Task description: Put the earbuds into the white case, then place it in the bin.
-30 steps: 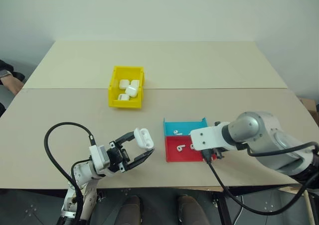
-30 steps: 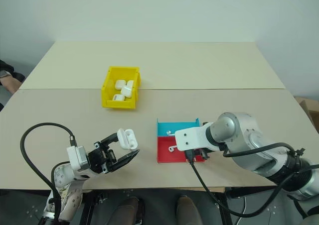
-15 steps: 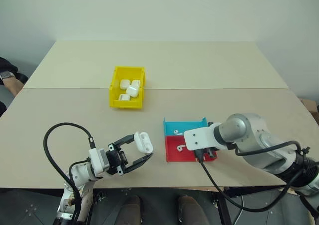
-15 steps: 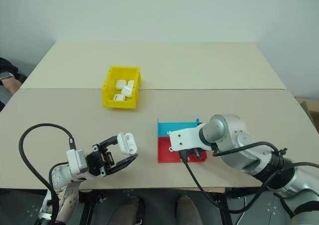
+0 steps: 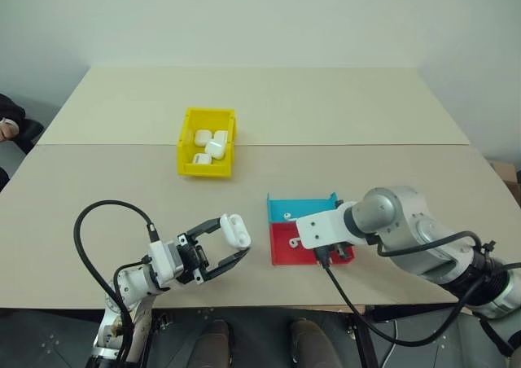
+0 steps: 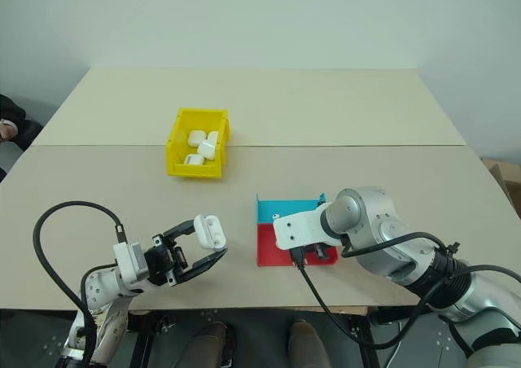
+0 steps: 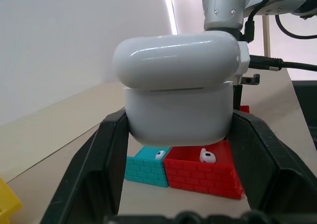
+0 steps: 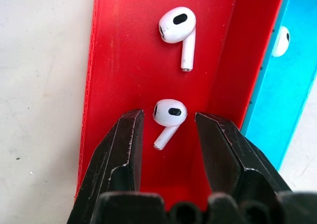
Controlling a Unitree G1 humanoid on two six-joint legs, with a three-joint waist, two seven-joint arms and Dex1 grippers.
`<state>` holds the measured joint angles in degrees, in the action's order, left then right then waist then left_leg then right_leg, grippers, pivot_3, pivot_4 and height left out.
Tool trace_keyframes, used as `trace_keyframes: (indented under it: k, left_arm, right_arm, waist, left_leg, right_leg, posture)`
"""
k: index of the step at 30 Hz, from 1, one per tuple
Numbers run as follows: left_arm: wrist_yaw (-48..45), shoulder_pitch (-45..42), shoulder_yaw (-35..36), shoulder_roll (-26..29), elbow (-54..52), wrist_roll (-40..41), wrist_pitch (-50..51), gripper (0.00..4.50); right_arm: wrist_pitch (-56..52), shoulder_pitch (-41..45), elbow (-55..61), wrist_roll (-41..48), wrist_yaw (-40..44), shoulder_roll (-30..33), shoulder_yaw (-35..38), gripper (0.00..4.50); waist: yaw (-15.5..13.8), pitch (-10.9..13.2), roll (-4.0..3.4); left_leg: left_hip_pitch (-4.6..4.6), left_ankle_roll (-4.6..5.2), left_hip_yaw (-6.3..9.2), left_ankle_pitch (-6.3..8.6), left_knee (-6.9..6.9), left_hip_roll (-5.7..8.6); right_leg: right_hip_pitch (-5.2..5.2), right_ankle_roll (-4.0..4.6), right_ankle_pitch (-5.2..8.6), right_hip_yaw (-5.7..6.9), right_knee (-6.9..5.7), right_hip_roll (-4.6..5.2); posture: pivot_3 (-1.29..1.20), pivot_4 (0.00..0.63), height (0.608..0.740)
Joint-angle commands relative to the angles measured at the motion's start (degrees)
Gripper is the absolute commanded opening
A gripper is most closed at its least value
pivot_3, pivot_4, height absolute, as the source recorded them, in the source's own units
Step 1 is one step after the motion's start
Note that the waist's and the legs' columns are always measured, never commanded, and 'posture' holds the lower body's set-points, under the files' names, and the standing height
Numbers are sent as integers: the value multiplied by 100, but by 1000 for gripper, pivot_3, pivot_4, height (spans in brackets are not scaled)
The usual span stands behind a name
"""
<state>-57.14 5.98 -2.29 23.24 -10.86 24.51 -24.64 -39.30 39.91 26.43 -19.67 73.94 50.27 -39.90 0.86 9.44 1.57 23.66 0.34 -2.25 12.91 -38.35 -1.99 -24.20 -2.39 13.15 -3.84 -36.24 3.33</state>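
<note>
My left gripper hovers above the table's near left part, shut on the white case, which sits upright between its fingers. In the red tray lie two earbuds. My right gripper points down into that tray and is open, its fingertips either side of the nearer earbud without touching it. Just beyond lies the second earbud. A third earbud rests in the blue tray. The yellow bin stands farther back on the left.
The bin holds a few other white cases. The blue and red trays sit side by side at the table's near centre-right. A black cable loops over my left arm. A person's hand shows at the far left edge.
My right forearm has swung a little to the left while its gripper stays over the red tray. The left gripper has kept its place and its hold on the case.
</note>
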Motion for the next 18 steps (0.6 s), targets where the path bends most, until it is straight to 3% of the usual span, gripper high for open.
trace_keyframes:
  k: [1, 17, 18]
  left_arm:
    - [90, 82, -29, 35, -263, -69, -40, 2739]
    - [247, 19, -29, 107, -257, -180, 53, 2739]
    - [265, 4, -26, 120, -265, -181, 77, 2739]
  right_arm:
    - [97, 11, 3, -95, 31, -52, 95, 2068]
    - [407, -130, -150, -311, 53, -119, 127, 2068]
    - [456, -151, -144, -327, 62, -91, 120, 1877]
  waist:
    - [0, 0, 0]
    - [4, -1, -1]
    - [3, -1, 0]
  left_leg:
    - [0, 0, 0, 0, 0, 0]
    - [-13, 0, -1, 0, 1, -1]
    - [-13, 0, -1, 0, 1, -1]
  right_leg:
    - [0, 0, 0, 0, 0, 0]
    - [8, 2, 0, 1, -1, 0]
    - [9, 2, 0, 1, -1, 0]
  posture:
    - [0, 150, 740]
    - [0, 150, 740]
    - [0, 150, 740]
